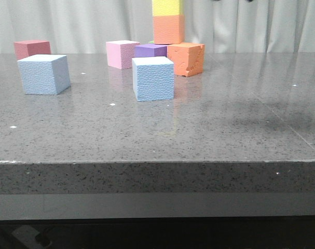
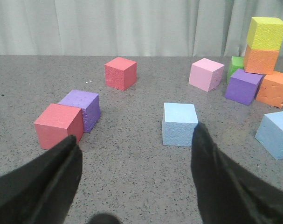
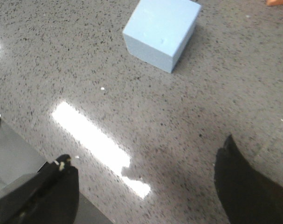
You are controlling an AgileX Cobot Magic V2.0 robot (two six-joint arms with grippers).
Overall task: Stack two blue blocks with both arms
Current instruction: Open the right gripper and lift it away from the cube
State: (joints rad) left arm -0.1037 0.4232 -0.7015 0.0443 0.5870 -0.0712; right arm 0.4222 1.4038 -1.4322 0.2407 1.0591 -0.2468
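Two pale blue blocks rest apart on the grey table [image 1: 224, 119]: one at the left [image 1: 43, 74], one near the middle [image 1: 153, 78]. Only the fingertips of one gripper show in the front view, at the top edge. In the left wrist view my left gripper [image 2: 135, 133] is open and empty, above the table. The left blue block [image 2: 179, 123] lies just beyond its right finger, and the other blue block [image 2: 276, 134] is at the frame's edge. In the right wrist view my right gripper [image 3: 146, 149] is open and empty, with a blue block [image 3: 162, 32] well ahead of it.
Behind the blue blocks stand a red cube [image 1: 31, 49], a pink cube [image 1: 122, 54], a purple cube [image 1: 150, 50], an orange cube [image 1: 186, 58] and a yellow-on-orange stack [image 1: 168, 21]. A red cube [image 2: 58, 125] and a purple cube [image 2: 83, 108] sit farther left. The table's front edge [image 3: 20, 149] is near my right gripper.
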